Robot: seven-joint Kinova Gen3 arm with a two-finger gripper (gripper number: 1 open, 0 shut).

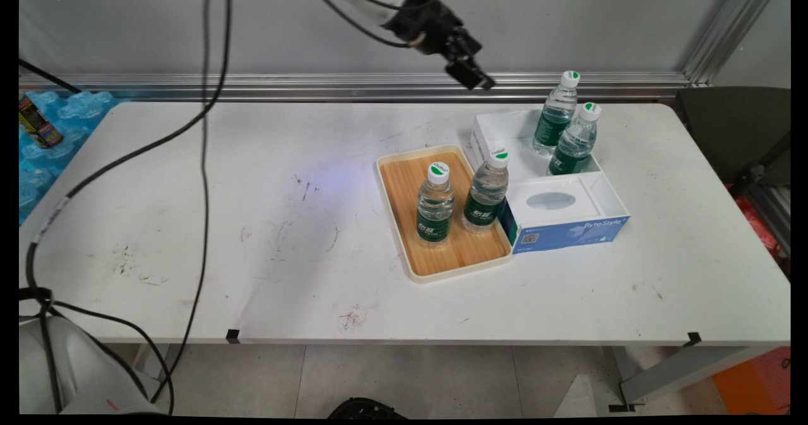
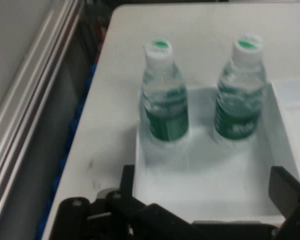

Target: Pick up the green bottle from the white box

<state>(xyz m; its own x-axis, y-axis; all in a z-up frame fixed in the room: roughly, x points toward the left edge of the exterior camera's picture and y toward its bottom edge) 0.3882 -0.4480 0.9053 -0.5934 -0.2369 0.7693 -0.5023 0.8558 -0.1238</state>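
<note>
Just beyond the spread, empty fingers [image 2: 287, 192]: two bottles [image 2: 164, 95].

A: Under the gripper [image 1: 470, 74], a smooth white plastic bin [image 1: 505, 131] holding clear glossy plastic bottles [image 2: 164, 102], caps matt white.

B: Beyond it, the tray [image 1: 442, 223]: wood-grain floor, cream plastic rim. Beside it a glossy cardboard box [image 1: 565, 220]. The table [image 1: 252, 223] looks matt, scuffed.

A wooden tray [image 1: 404, 223] on the surface [image 1: 252, 223] holds two bottles [image 1: 435, 205]. Just beside it, a white bin [image 1: 492, 128] holds two more, with a tissue box [image 1: 568, 220] touching its near side.
</note>
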